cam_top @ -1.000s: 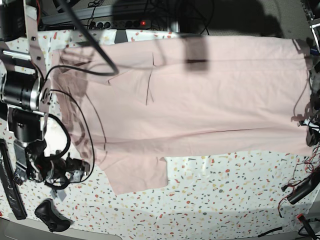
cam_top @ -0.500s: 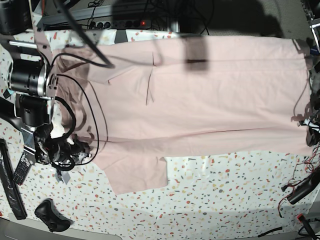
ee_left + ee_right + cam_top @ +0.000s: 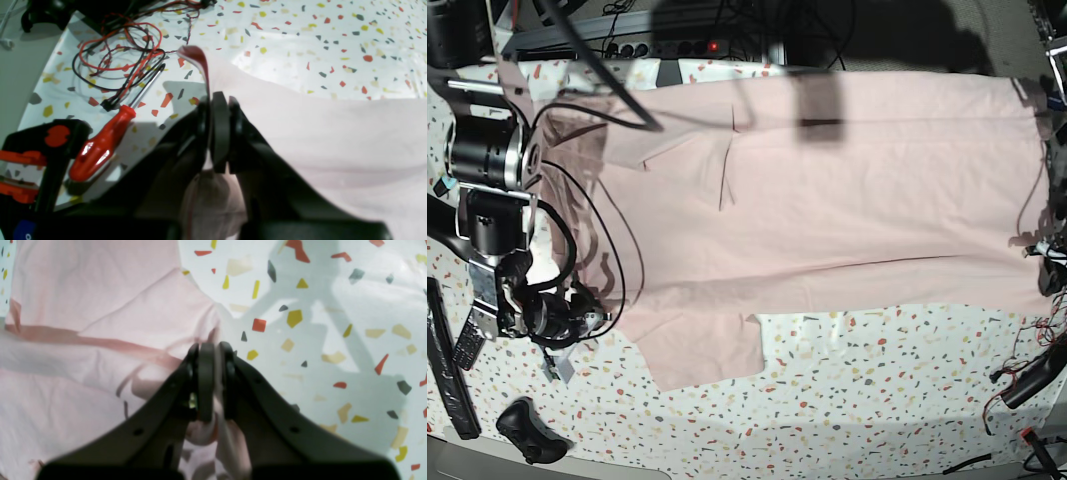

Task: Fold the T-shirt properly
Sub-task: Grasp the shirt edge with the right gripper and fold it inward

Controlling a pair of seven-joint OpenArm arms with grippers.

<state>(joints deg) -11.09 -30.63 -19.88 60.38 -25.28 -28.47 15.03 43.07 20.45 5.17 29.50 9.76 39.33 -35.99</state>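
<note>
The T-shirt point(image 3: 847, 190) is soft, matt pale pink cloth, smooth over most of its spread and creased near the sleeves. The counter point(image 3: 877, 400) has a slick, faintly glossy white covering speckled with coloured terrazzo chips, and it catches glare. The left gripper point(image 3: 218, 100) and the right gripper point(image 3: 208, 348) look like matt black plastic. The screwdriver point(image 3: 106, 140) has a shiny red plastic handle and a bright metal shaft. The wires point(image 3: 116, 56) wear smooth red and black insulation.
</note>
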